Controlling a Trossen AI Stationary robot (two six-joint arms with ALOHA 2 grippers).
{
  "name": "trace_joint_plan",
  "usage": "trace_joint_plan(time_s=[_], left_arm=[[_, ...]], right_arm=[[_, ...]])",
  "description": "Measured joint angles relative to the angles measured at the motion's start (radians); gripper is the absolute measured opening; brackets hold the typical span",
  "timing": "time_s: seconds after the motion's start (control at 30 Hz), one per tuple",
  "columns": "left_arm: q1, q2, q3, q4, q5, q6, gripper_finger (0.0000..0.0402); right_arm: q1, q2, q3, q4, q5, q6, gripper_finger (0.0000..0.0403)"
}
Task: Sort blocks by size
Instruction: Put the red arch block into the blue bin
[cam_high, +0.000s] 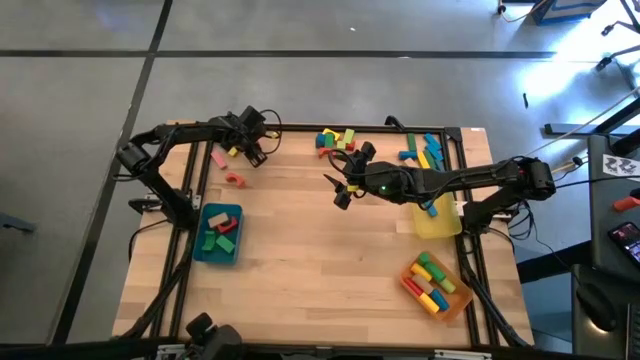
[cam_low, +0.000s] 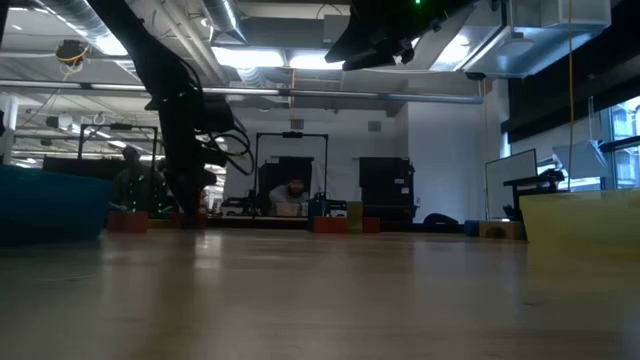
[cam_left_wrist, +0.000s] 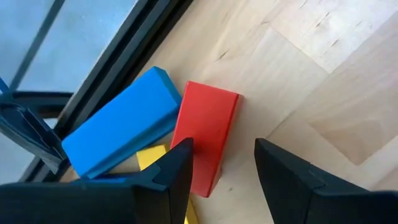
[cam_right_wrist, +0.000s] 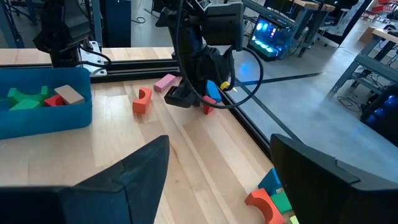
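My left gripper (cam_left_wrist: 221, 165) is open and low over the table's far left corner (cam_high: 252, 152). It stands at a red block (cam_left_wrist: 206, 140), a blue block (cam_left_wrist: 118, 134) and a small yellow block (cam_left_wrist: 151, 157), all lying flat beside the black frame rail. A pink bar (cam_high: 218, 158) and a red arch (cam_high: 234, 179) lie on the wood close by. My right gripper (cam_high: 340, 190) is open and empty, raised over the table's middle; it also shows in its own wrist view (cam_right_wrist: 217, 180). My left gripper has one finger (cam_left_wrist: 180, 168) over the near end of the red block (cam_left_wrist: 202, 177) and the other finger over bare wood beside it. The fingers slant down from above. Whether the finger touches the block, I cannot tell.
A teal tray (cam_high: 220, 232) holds green and red blocks. A yellow tray (cam_high: 437, 222) holds a blue block, and an orange tray (cam_high: 436, 285) holds several. Loose blocks lie at the far edge (cam_high: 338, 140) and far right (cam_high: 422, 150). Bare wood lies in the middle and near side.
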Motion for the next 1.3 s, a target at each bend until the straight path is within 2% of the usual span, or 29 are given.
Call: trace_joint_plan(time_s=[0.3, 0.63, 0.8, 1.03, 1.1, 1.3], left_arm=[[-0.035, -0.003, 0.003, -0.057, 0.020, 0.002, 0.0155], [-0.135, -0.049, -0.002, -0.168, 0.045, -0.025, 0.0155], [-0.161, -0.128, -0.001, -0.161, 0.042, -0.018, 0.0155], [-0.142, -0.138, -0.001, -0.141, 0.037, 0.014, 0.0156], [-0.126, -0.135, -0.001, -0.137, 0.042, 0.008, 0.0162], [-0.089, -0.135, -0.001, -0.137, 0.146, -0.015, 0.0206]], right_arm=[[0.000, 0.000, 0.000, 0.000, 0.000, 0.000, 0.0280], [0.000, 0.000, 0.000, 0.000, 0.000, 0.000, 0.0280], [0.000, 0.000, 0.000, 0.000, 0.000, 0.000, 0.0280], [0.000, 0.000, 0.000, 0.000, 0.000, 0.000, 0.0280], [0.000, 0.000, 0.000, 0.000, 0.000, 0.000, 0.0280], [0.000, 0.000, 0.000, 0.000, -0.057, 0.000, 0.0280]])
